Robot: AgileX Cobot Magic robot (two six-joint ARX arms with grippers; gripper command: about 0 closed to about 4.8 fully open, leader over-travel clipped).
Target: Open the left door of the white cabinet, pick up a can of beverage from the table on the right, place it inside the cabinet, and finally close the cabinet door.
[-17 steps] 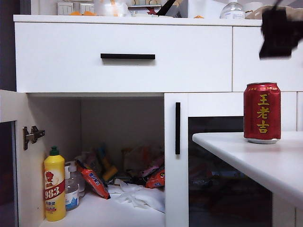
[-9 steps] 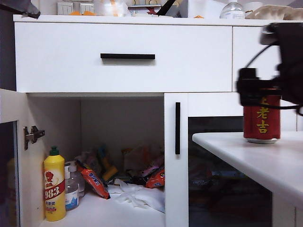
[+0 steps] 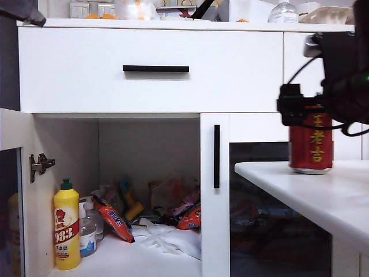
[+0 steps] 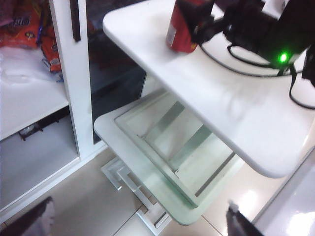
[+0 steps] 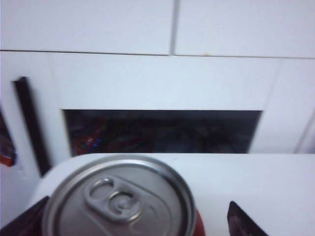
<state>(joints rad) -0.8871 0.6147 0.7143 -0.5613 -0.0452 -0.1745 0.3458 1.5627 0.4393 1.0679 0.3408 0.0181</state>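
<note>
The can of beverage (image 3: 311,142) stands upright on the table (image 3: 323,196) at the right, long axis vertical. The right gripper (image 5: 138,219) hangs around its top, jaws spread wide, one finger on each side of the silver lid; nothing gripped yet. The left gripper (image 4: 138,221) hovers wide open and empty, well apart to the left. The left door (image 3: 17,190) of the white cabinet (image 3: 75,75) stands open. Judgement: the right arm takes the can.
</note>
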